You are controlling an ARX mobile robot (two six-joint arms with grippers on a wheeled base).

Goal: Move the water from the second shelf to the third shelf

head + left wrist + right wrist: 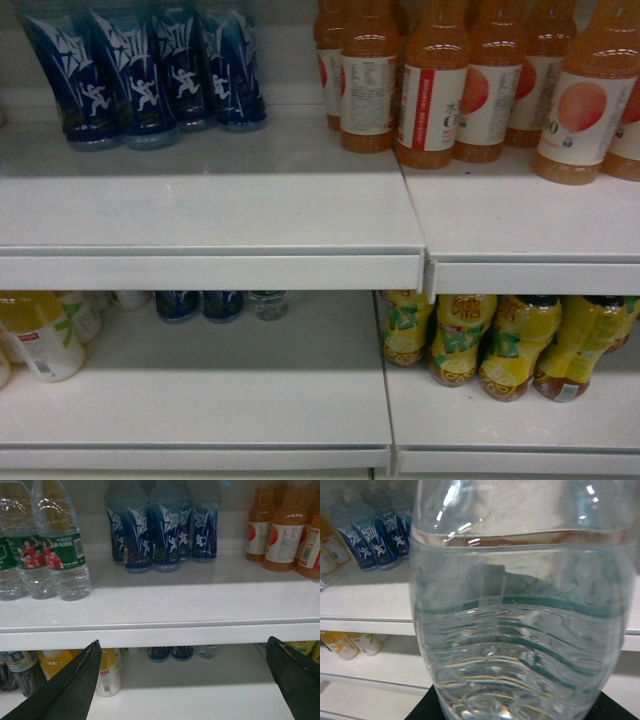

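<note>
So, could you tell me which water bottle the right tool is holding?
The clear one filling the right wrist view; the green-labelled ones stand on the shelf.

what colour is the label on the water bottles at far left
Dark green label with red-shirted players; clearest in the left wrist view.

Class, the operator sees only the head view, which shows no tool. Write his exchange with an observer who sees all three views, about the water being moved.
Operator: Where is the water being moved?
Observer: A clear water bottle fills the right wrist view, apparently held in the right tool.
Operator: And the left tool?
Observer: The left tool is open and empty.
Operator: What does it face?
Observer: Green-labelled water bottles standing left of the blue bottles.
</note>
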